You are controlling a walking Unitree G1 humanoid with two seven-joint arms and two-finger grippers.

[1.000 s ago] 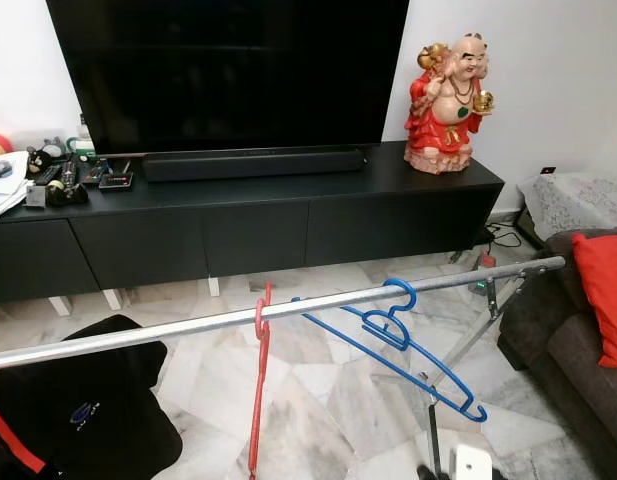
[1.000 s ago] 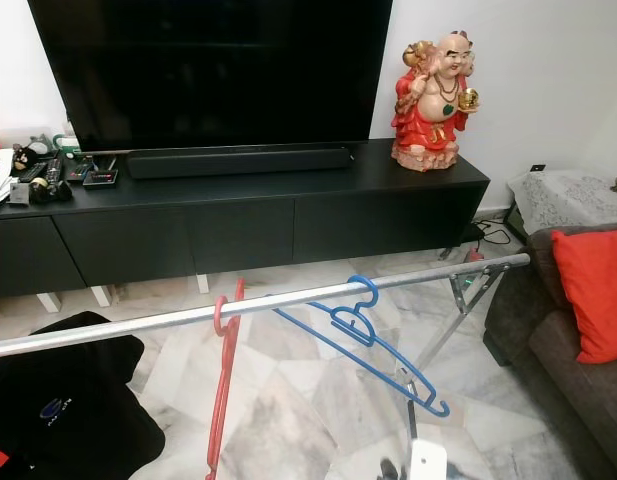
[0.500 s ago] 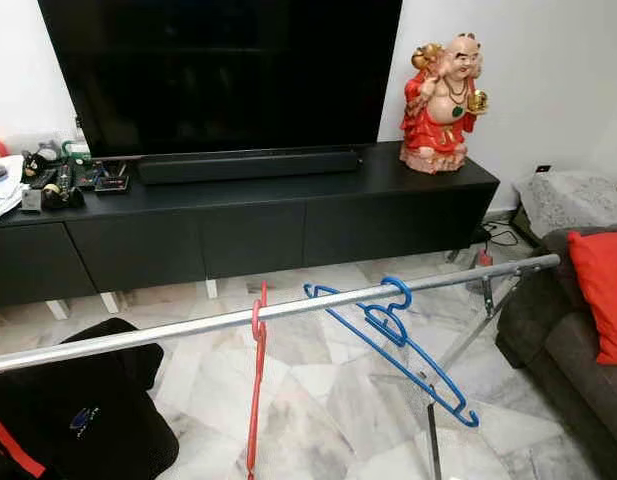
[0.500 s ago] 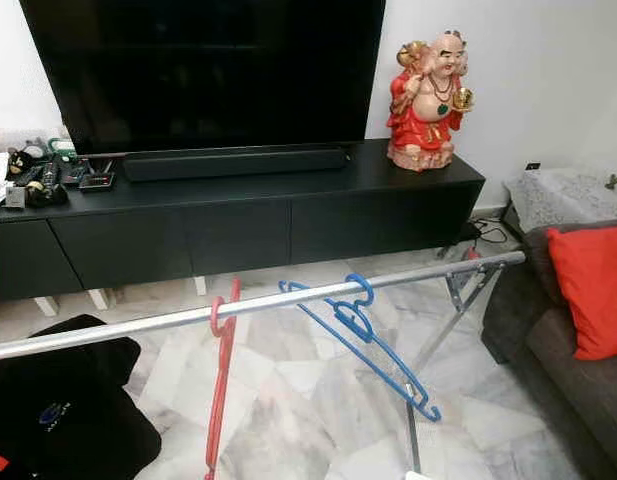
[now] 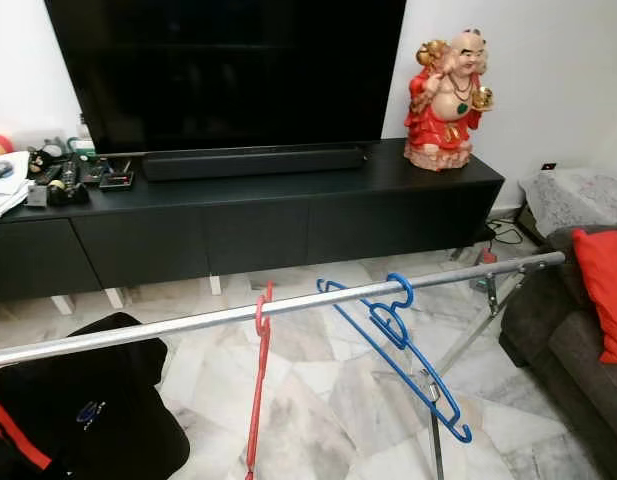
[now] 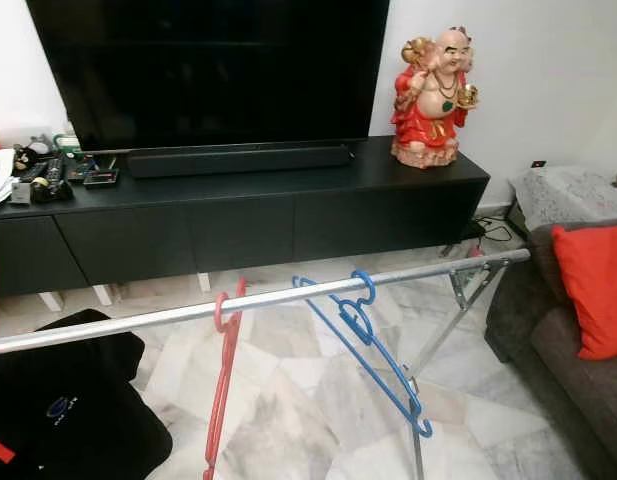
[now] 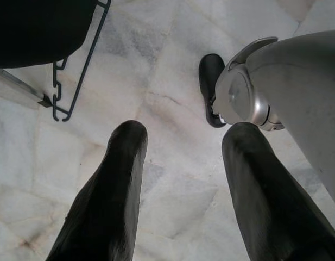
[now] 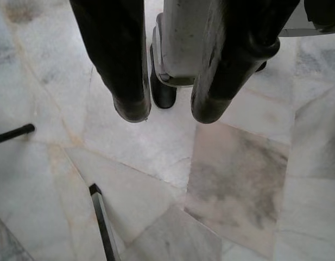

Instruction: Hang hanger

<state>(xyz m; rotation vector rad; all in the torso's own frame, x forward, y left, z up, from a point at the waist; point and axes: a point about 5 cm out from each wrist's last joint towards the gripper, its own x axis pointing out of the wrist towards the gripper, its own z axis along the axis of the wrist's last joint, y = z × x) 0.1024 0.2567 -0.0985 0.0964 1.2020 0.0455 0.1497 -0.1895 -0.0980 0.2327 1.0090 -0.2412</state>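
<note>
A red hanger [image 5: 258, 380] and a blue hanger [image 5: 398, 340] are hooked apart on the silver rail [image 5: 168, 325].

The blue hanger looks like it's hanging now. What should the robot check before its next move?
1. Blue plastic hanger hooked over the silver metal rail: ok.
2. Blue hanger hanging level: ok, it is turned with one end towards the camera.
3. Red plastic hanger hooked on the same rail: ok, hanging straight down.
4. Left claw empty: ok, fingers apart over the marble floor.
5. Right claw empty: ok, fingers apart, nothing between them.
6. Another hanger left to hang: cannot tell.
</note>
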